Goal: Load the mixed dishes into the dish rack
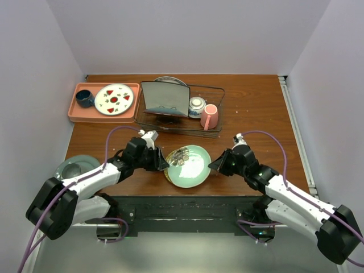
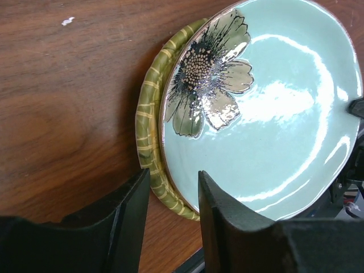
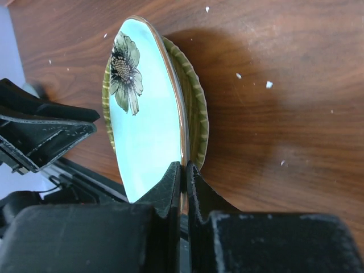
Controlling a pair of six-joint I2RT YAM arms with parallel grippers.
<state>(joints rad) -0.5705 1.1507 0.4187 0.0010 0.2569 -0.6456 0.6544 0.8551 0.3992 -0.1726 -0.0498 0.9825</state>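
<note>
Presently right end effector grips one pale green round plate (left end effector unclenched).

— What's in the upper left of the overhead view?
— A salmon-pink tray on the brown wooden worktop. It holds a small dark blue cup on its left side, with a white plate with red marks just beside it.
— Anything else?
— A greyish-green round dish at the left edge, and scattered white crumbs.
</note>
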